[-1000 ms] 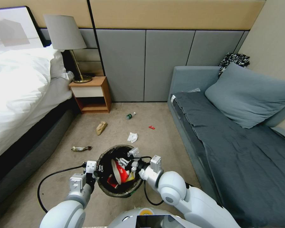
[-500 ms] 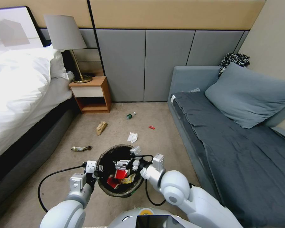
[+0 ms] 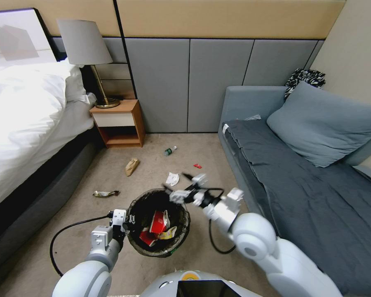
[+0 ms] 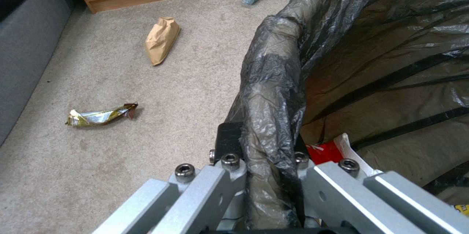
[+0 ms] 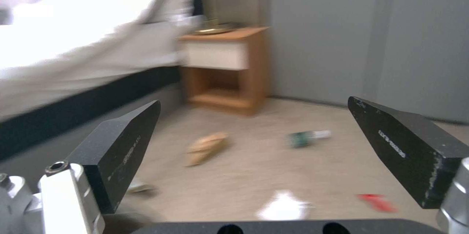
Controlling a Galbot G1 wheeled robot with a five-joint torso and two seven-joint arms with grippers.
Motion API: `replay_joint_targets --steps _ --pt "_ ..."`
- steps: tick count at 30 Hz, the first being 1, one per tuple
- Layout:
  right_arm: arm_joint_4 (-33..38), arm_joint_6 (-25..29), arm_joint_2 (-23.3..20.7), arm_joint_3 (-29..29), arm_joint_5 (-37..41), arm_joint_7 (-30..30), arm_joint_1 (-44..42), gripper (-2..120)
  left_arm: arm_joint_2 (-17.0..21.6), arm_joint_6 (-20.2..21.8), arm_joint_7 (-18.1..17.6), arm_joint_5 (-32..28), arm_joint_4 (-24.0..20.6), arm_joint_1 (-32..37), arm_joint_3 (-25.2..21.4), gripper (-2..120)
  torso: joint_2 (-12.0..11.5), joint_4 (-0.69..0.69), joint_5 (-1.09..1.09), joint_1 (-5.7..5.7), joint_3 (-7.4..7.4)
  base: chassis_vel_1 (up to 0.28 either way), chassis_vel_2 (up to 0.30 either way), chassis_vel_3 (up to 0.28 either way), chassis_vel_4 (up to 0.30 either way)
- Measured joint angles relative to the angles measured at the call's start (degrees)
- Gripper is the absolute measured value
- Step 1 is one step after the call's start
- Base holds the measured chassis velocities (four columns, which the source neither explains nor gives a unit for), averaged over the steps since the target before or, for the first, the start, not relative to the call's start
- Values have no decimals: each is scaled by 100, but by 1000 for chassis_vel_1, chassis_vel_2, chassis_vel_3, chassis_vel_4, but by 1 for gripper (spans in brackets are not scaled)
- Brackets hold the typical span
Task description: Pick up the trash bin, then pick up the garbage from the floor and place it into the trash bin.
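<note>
The trash bin [image 3: 132,206], lined with a dark bag, hangs just above the carpet. My left gripper [image 3: 125,225] is shut on its near-left rim; the left wrist view shows that gripper [image 4: 266,146] clamping the bag-covered rim [image 4: 273,91]. Red-and-white wrappers [image 3: 157,222] and a yellow one [image 3: 168,235] lie inside. My right gripper [image 3: 176,182] stands open and empty over the bin's far right rim, its fingers [image 5: 129,149] wide apart. On the floor lies garbage: a white paper wad [image 3: 172,178], a tan paper scrap [image 3: 132,166], a shiny wrapper [image 3: 106,193], a bottle [image 3: 170,151] and a red scrap [image 3: 197,166].
A bed [image 3: 24,123] runs along the left, and a wooden nightstand [image 3: 118,123] with a lamp [image 3: 86,53] stands at the back. A grey sofa [image 3: 301,165] fills the right side. The litter lies on the beige carpet between them.
My right gripper let the red-and-white wrapper go inside the bin, then rose out and swung right and forward, open. The left gripper and the bin stayed still.
</note>
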Motion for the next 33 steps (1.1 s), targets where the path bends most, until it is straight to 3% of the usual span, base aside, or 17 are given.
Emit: replay_joint_targets --steps 4,8,10,14,24,33 --pt "-31 92 54 271 -329 15 -270 100 1 -3 0 5 0 8 -3 1 0 -1 0 0 0 0 0 0 0" --pt "-127 393 346 944 -946 9 -1078 100 22 -12 0 18 0 60 -20 1 0 -1 -1 0 0 0 0 0 0" --pt "-263 722 733 1448 -1411 -96 -1585 100 37 -16 0 39 0 95 -27 1 0 -1 -1 0 0 0 0 0 0" --pt "-676 1238 1150 1813 -2307 -283 -1960 100 18 -24 2 81 0 115 4 1 0 -1 0 0 1 0 0 0 0" --pt "-683 1139 1800 2174 -2569 -365 -2375 100 -11 -37 1 93 0 150 -31 1 0 -1 -1 0 0 0 0 0 0" --pt "-625 1101 1997 2201 -2694 -382 -2581 100 -64 -80 12 193 0 141 6 1 0 -1 -1 0 0 0 0 0 0"
